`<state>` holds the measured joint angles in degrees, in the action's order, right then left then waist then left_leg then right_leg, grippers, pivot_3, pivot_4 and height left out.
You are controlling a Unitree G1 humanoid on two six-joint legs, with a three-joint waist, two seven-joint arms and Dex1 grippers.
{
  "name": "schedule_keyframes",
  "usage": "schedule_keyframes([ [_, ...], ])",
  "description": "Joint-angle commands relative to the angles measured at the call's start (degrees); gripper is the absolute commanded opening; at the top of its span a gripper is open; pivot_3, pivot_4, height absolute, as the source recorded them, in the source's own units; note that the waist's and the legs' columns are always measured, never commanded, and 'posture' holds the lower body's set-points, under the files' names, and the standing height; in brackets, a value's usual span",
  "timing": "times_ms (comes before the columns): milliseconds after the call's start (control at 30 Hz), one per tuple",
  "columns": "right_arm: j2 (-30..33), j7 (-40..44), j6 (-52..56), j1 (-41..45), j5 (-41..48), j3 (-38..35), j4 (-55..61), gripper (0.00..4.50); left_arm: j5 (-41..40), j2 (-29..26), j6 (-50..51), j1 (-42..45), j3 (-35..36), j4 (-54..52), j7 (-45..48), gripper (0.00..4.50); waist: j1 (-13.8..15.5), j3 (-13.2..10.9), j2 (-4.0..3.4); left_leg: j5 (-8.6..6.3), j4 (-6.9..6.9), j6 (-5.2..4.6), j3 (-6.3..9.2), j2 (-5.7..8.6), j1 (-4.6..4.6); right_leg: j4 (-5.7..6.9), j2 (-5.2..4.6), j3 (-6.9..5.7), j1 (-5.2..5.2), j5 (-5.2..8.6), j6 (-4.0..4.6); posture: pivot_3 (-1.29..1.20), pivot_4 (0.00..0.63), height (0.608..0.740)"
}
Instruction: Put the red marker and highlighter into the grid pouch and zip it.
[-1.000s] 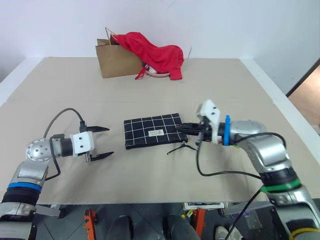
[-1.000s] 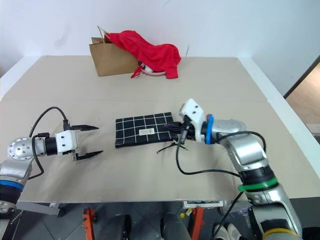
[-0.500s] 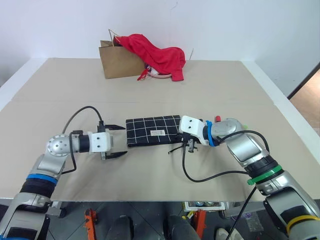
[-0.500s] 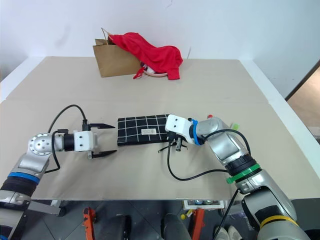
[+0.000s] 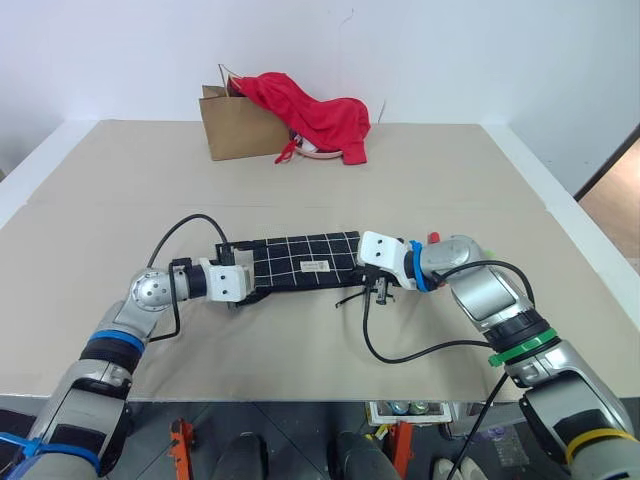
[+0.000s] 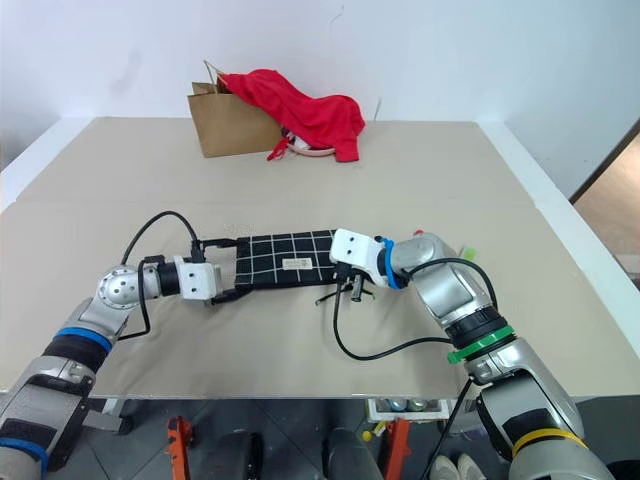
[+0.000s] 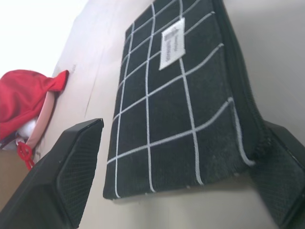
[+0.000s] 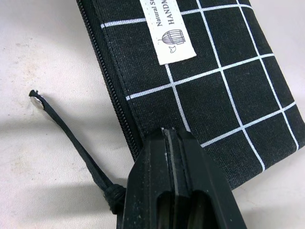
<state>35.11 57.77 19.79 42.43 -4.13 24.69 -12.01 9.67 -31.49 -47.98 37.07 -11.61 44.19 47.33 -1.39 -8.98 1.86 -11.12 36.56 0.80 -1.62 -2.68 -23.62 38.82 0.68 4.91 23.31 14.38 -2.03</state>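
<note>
Both grippers work at the ends of the grid pouch (image 5: 300,262), which lies flat on the tan table (image 5: 320,170) in front of the robot. At the pouch's left end the left gripper (image 7: 176,176) has its two black fingers spread wide, one on each side of the short edge; one finger (image 7: 281,171) touches the corner by the zipper, the other stands just beside the far corner. At the right end the right gripper (image 8: 178,157) has its fingers pressed together, their tips lying on the black fabric near the zipper edge, with nothing visibly between them. The black pull cord (image 8: 71,138) trails loose on the table just beside it. Farther back, near the wall, a brown paper bag (image 5: 235,125) stands with a red cloth (image 5: 315,110) draped over it.
</note>
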Motion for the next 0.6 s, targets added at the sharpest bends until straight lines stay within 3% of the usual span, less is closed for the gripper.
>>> schedule_keyframes([
  [33,0.3,1.2,0.3,-0.9,-0.8,-0.4,0.2,0.04,-0.1,1.1,-0.9,0.3,-1.5,2.6,0.7,4.5,0.0,0.0,0.0,0.0,0.0,0.0,0.0,0.01,0.0,0.0,0.0,0.02,0.0,0.0,-0.01,0.0,0.15,0.74],
  [133,0.2,1.4,0.3,-1.0,-0.9,-0.5,0.1,0.0,-1.2,1.6,-1.9,0.3,-1.7,2.8,1.9,3.9,0.0,0.0,-0.02,0.0,0.0,0.0,0.0,0.01,-0.01,0.0,0.0,0.01,0.0,0.0,0.0,0.0,0.15,0.74],
  [233,-0.1,1.7,0.1,-0.8,-1.0,-0.5,-0.3,0.0,-2.8,2.3,-2.8,0.3,-2.1,3.1,3.9,2.23,0.0,0.0,-0.02,0.0,-0.01,0.0,0.01,0.02,-0.04,0.0,0.0,0.02,0.02,0.02,0.02,0.0,0.15,0.74],
  [267,-0.2,1.8,0.1,-0.7,-1.1,-0.5,-0.4,0.0,-3.5,2.5,-2.9,0.1,-2.3,3.0,4.9,2.0,0.0,0.0,-0.02,0.0,-0.02,0.0,0.02,0.02,-0.04,0.0,0.0,0.02,0.02,0.03,0.02,0.0,0.15,0.74],
  [300,-0.3,1.8,0.0,-0.5,-1.1,-0.5,-0.6,0.0,-4.0,2.7,-2.9,0.1,-2.4,3.0,5.6,1.37,0.0,0.0,-0.02,0.0,-0.03,0.0,0.02,0.02,-0.05,0.0,0.01,0.01,0.03,0.04,0.04,0.0,0.15,0.74],
  [367,-0.5,1.9,-0.1,-0.3,-1.2,-0.5,-1.0,0.0,-4.8,2.9,-2.8,-0.1,-2.6,2.6,6.8,0.92,0.0,0.0,-0.03,-0.01,-0.04,0.0,0.02,0.02,-0.04,0.0,0.01,0.01,0.03,0.05,0.06,0.0,0.15,0.74],
  [433,-0.6,2.1,-0.2,-0.2,-1.3,-0.5,-1.3,0.0,-5.7,3.0,-2.6,-0.2,-2.7,2.2,8.0,0.08,0.0,0.0,-0.05,-0.01,-0.08,0.0,0.01,0.02,-0.02,0.0,0.01,0.02,0.02,0.09,0.06,0.0,0.15,0.74],
  [533,-1.3,1.5,0.1,0.2,-1.1,-1.2,-2.0,0.0,-7.4,3.1,-1.7,-0.5,-2.6,1.4,10.0,0.03,0.0,0.0,-0.06,-0.01,-0.1,0.0,0.02,0.02,-0.02,-0.01,0.01,0.01,0.02,0.11,0.07,0.0,0.15,0.74],
  [600,-3.3,-1.6,0.5,1.8,-0.4,-3.6,-4.7,0.67,-8.6,2.9,0.7,-1.0,-2.5,0.3,11.8,0.0,0.0,0.0,-0.06,-0.01,-0.11,0.0,0.02,0.02,-0.02,-0.01,0.02,0.01,0.02,0.11,0.08,0.0,0.15,0.74],
])
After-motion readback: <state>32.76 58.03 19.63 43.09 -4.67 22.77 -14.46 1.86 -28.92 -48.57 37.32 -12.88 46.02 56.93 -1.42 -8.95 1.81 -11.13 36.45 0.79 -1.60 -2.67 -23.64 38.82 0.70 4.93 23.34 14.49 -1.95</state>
